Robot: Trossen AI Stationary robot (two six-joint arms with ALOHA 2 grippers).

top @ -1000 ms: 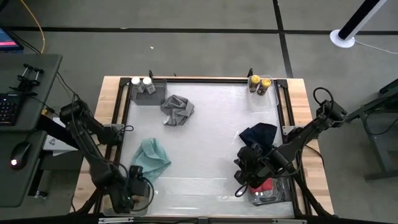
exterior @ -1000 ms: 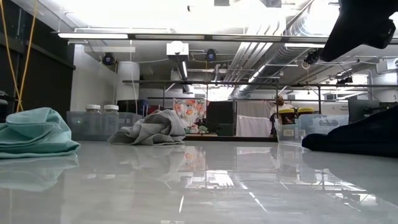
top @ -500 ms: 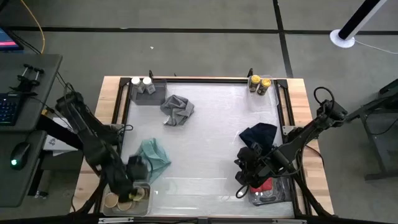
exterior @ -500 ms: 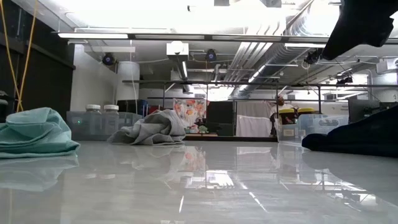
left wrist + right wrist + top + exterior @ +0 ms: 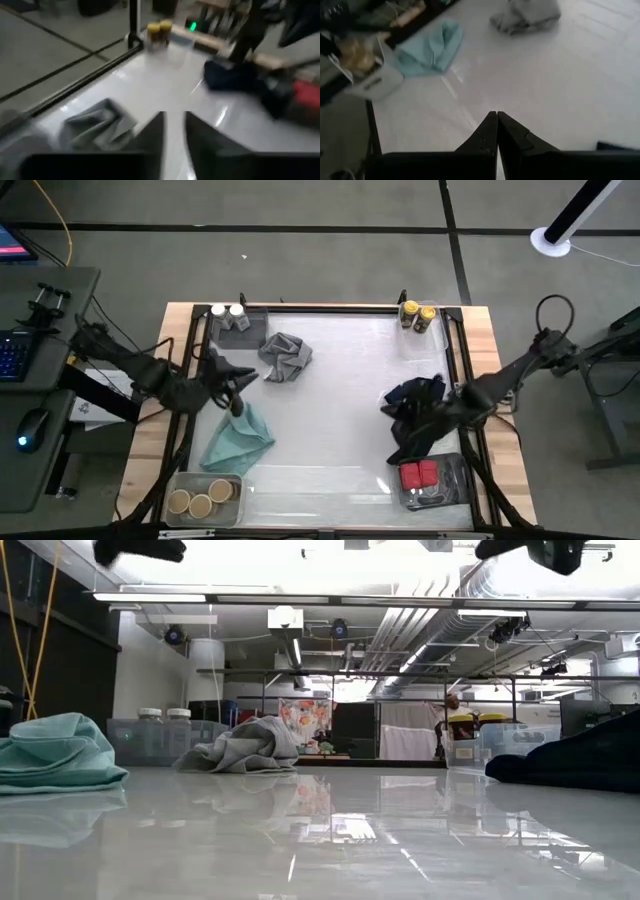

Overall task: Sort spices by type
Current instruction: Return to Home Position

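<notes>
- I see the white table (image 5: 340, 410) from edge to edge, with both arms raised off it; in the low view they show only along the top edge.
- The left arm reaches in over the left side, above the teal cloth (image 5: 238, 438). The left gripper (image 5: 174, 119) has a narrow gap between its fingers and carries nothing.
- The right arm hangs over the near-right area, above the navy cloth (image 5: 415, 398). The right gripper (image 5: 496, 116) has its tips pressed together and is empty.
- The grey cloth (image 5: 285, 357) lies crumpled towards the far left.
- The near-left tray (image 5: 232, 478) holds the tan-lidded jars (image 5: 205, 498), and the near-right tray (image 5: 455, 490) holds the red tins (image 5: 420, 476).
- The white-lidded jars (image 5: 228, 312) stand in the far-left corner and the yellow-lidded jars (image 5: 417, 312) in the far-right one.
- Each kind sits grouped apart, so I judge the sorting done and the step in hand to be homing the arms. Next I need no grasp, only a clean pull-back that clears the cloths and trays.
</notes>
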